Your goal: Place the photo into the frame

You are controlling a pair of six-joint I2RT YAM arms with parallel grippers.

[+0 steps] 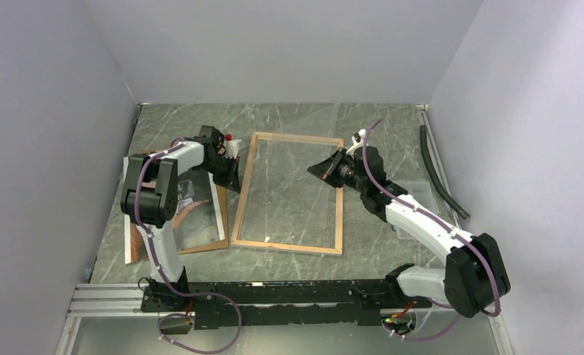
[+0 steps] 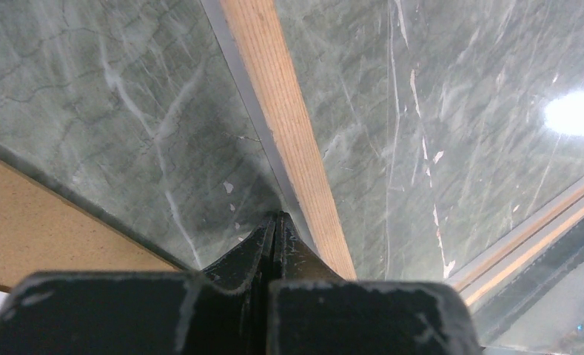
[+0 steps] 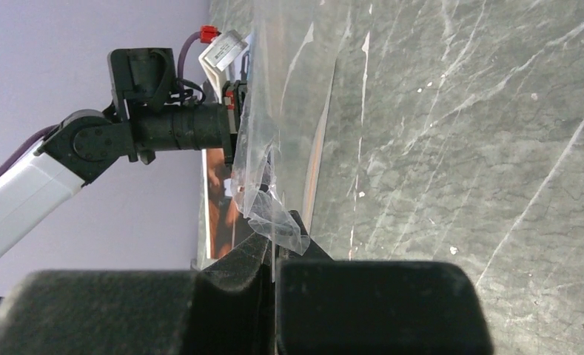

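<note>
The frame [image 1: 339, 200] lies flat mid-table with its pale wood back up. Left of it, the photo [image 1: 192, 194] rests on the brown backing board [image 1: 203, 245], partly hidden by my left arm. My left gripper [image 1: 235, 180] is shut, and its tips [image 2: 277, 218] touch the outer edge of the frame's left rail [image 2: 289, 118]; nothing shows between them. My right gripper [image 1: 320, 170] is over the frame's right side. It is shut [image 3: 275, 240] on the edge of a clear sheet [image 3: 289, 111] with crumpled film; the sheet stretches toward the left gripper [image 3: 229, 140].
A black hose [image 1: 440, 174] lies along the right wall. Grey walls close in the table on three sides. The arms' mounting rail [image 1: 274, 296] runs along the near edge.
</note>
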